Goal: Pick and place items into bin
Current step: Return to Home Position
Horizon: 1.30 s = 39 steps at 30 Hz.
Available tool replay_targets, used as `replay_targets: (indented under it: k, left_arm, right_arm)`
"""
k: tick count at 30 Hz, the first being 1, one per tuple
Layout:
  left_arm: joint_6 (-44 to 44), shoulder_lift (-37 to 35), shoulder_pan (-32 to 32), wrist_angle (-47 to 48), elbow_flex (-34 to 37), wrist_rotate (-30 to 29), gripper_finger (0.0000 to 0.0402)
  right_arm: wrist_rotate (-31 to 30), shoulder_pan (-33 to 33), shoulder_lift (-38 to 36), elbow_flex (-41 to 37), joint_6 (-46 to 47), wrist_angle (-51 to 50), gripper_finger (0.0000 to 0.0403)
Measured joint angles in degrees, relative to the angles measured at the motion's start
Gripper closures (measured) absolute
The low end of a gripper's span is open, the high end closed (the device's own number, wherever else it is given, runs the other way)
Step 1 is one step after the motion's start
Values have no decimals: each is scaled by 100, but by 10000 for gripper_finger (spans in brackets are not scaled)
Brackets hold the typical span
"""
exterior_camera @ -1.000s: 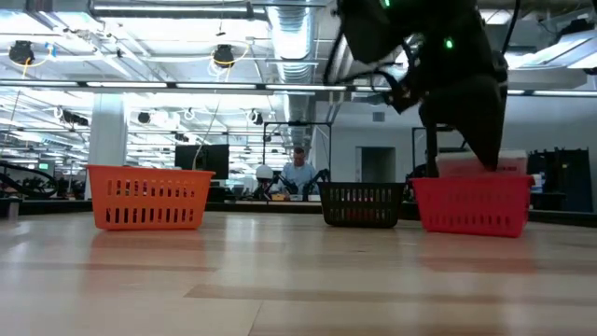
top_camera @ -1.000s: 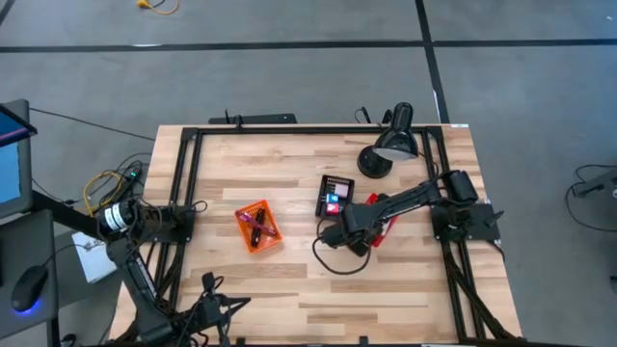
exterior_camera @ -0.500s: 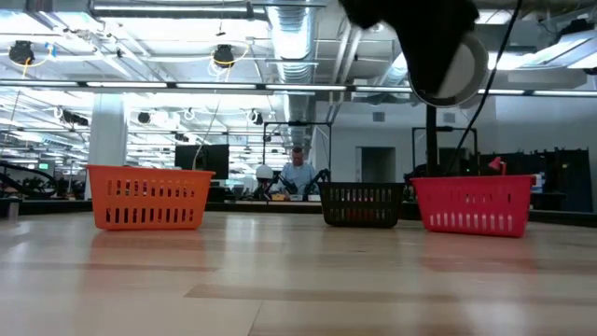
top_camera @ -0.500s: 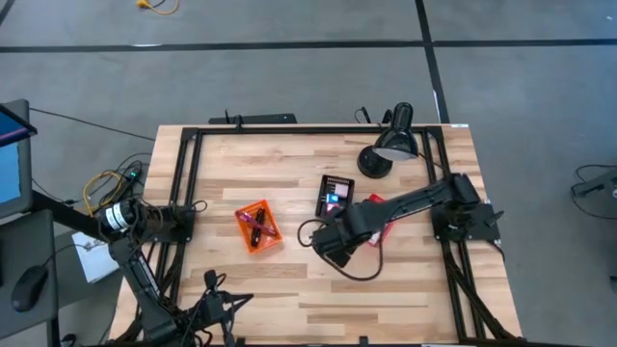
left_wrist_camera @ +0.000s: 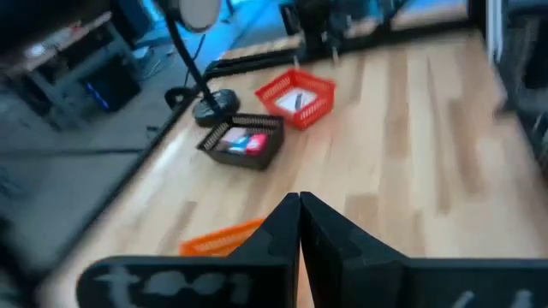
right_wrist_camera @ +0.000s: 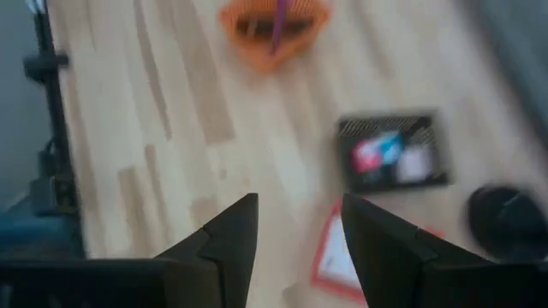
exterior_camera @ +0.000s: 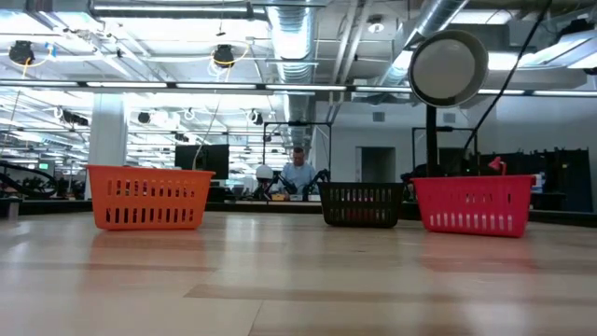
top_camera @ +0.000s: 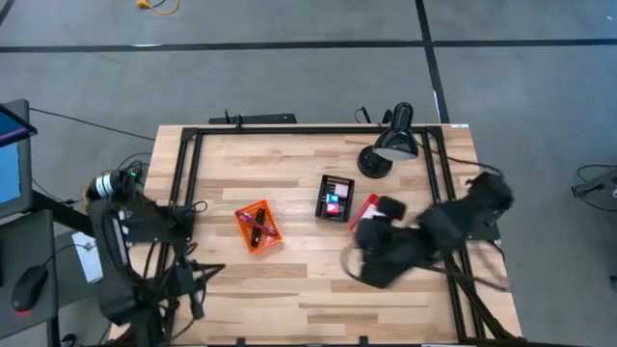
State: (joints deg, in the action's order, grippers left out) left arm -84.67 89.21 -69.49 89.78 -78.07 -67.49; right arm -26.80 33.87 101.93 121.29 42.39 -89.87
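Observation:
Three small bins stand mid-table. The orange bin (top_camera: pixel 257 227) holds a black-and-red marker and a purple pen (right_wrist_camera: pixel 279 19). Small pink and blue cubes (right_wrist_camera: pixel 383 152) lie in the black bin (top_camera: pixel 335 197). The red bin (top_camera: pixel 365 210) stands beside it, partly under my right arm, with something pale inside (right_wrist_camera: pixel 339 246). My right gripper (right_wrist_camera: pixel 295 218) is open, high above the table near the red bin, with nothing between its fingers. My left gripper (left_wrist_camera: pixel 300 214) is shut and empty, raised over the table's near left part (top_camera: pixel 201 277). Neither gripper shows in the low view.
A black desk lamp (top_camera: pixel 390 149) stands at the far right, its round head (exterior_camera: pixel 450 67) high above the red bin (exterior_camera: pixel 474 205). Black frame rails (top_camera: pixel 188 173) run along the table's edges. Bare wood lies between the bins and the near edge (top_camera: pixel 289 289).
My right gripper has risen from the red bin and swung back toward the table's near right corner, tipping as it went; it has left the low view. My left gripper has lifted from the near edge and come a little toward the far side. The bins have kept still.

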Motion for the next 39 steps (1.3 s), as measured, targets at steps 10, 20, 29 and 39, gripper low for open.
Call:
replay_targets:
  k: [10, 20, 29, 39]
  left_arm:
    - [1358, -1962, 487, 28, 38, -234, 401]
    - [2288, -4484, 712, -1205, 1817, -621, 401]
    - [5066, -5633, 704, -5493, 4239, -607, 401]
    - [9897, -6143, 1828, -10617, 5043, 2702, 401]
  right_arm:
    - [-1381, 1261, -1901, -1085, -177, -11, 234]
    - [-2879, 2246, -4455, -5411, 144, 2359, 234]
    - [-2122, 1836, -6271, -8837, -1978, 7604, 238]
    - [-1425, 1553, -6732, -9955, -4175, 11055, 238]
